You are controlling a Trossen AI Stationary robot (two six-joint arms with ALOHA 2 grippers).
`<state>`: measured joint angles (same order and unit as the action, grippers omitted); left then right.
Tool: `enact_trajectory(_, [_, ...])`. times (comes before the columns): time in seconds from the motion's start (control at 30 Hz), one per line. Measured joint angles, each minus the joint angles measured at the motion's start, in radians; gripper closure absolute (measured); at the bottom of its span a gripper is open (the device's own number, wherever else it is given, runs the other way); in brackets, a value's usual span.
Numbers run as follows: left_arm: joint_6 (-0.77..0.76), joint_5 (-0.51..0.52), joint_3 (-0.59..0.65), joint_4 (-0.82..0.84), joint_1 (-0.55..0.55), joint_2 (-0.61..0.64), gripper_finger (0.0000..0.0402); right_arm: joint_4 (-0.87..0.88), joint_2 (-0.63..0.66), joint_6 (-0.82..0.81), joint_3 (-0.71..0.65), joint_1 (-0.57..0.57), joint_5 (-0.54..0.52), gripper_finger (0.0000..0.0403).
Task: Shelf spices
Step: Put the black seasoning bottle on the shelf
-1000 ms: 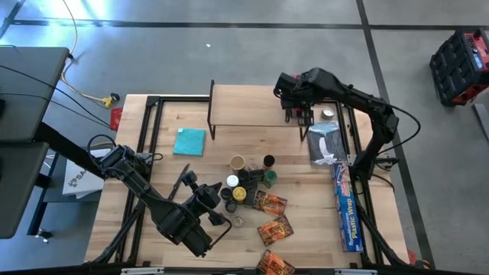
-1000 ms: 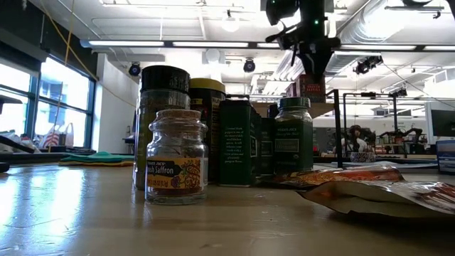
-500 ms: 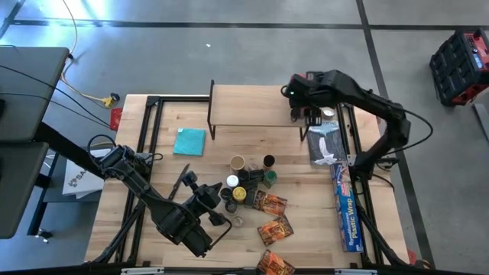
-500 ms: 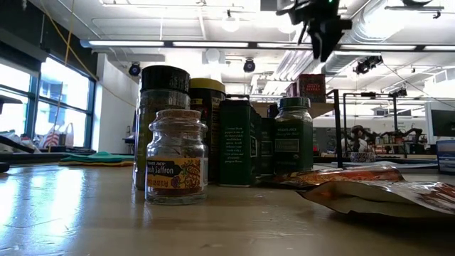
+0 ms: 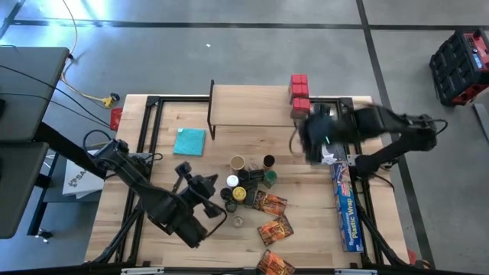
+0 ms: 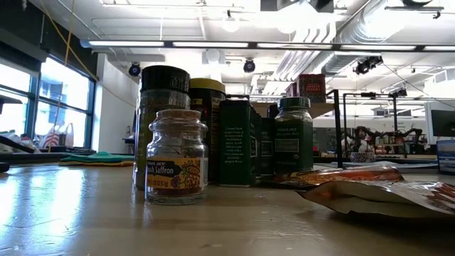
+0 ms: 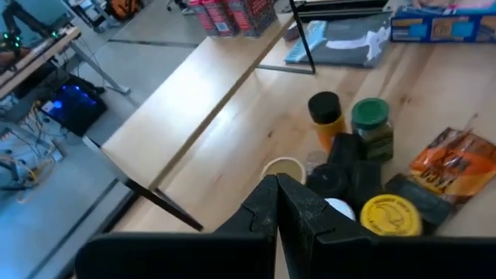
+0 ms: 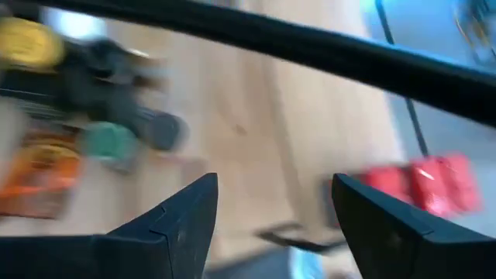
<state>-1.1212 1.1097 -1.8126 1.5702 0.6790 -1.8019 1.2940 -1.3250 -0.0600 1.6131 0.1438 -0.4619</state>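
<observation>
Three red boxes (image 5: 299, 91) sitting at shelf (image 5: 252, 105) right edge. My right end effector (image 5: 315, 137) hovering empty, fingers spread, just beside shelf's right end, over desk (image 5: 229, 145). My left end effector (image 5: 200, 187) sitting closed, empty, beside jar cluster (image 5: 248, 183). Orange packets (image 5: 271, 218) lying near desk's front edge. Bare desk lying between cluster and shelf.

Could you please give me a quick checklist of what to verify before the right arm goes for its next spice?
1. Red boxes resting on the shelf: ok, at its right end.
2. Right gripper open and empty: ok.
3. Right gripper clear of the shelf: ok, it hangs off the shelf's right end.
4. Left gripper shut and empty: ok, beside the jar cluster.
5. Green-lid jar upright: ok.
6. Which spice is next: cannot tell.
</observation>
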Motion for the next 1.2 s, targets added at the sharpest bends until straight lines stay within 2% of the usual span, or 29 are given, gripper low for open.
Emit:
enact_trajectory(0.17, [0.073,-0.019,0.0,-0.001,-0.054,0.017,0.0402,-0.233,0.061,-0.172,-0.234,0.259,-0.007,0.0155])
enact_trajectory(0.3, [0.158,-0.054,0.009,-0.043,-0.089,0.017,0.0401,-0.443,0.055,-0.215,-0.41,0.392,0.093,0.0155])
enact_trajectory(0.43, [0.263,-0.089,0.143,-0.161,-0.126,0.047,0.0402,-0.655,0.025,-0.219,-0.558,0.456,0.144,0.0155])
enact_trajectory(0.53, [0.269,-0.163,0.294,-0.27,-0.162,0.107,0.0402,-0.655,0.015,-0.231,-0.587,0.453,0.112,0.0155])
enact_trajectory(0.67, [0.291,-0.195,0.492,-0.463,-0.197,0.21,0.0402,-0.608,0.023,-0.158,-0.574,0.38,0.061,0.0155])
enact_trajectory(0.83, [0.445,-0.204,0.65,-0.721,-0.252,0.337,0.0401,-0.669,0.023,0.06,-0.565,0.211,0.095,0.0155])
enact_trajectory(0.93, [0.595,-0.261,0.702,-0.887,-0.298,0.387,0.0401,-0.751,0.022,0.11,-0.581,0.056,0.161,0.0155])
enact_trajectory(1.07, [0.686,-0.406,0.744,-1.116,-0.344,0.419,0.0401,-0.824,0.022,0.109,-0.583,-0.152,0.311,0.0155])
enact_trajectory(1.2, [0.763,-0.455,0.752,-1.231,-0.345,0.413,0.0402,-0.888,0.023,0.065,-0.583,-0.227,0.445,0.0155])
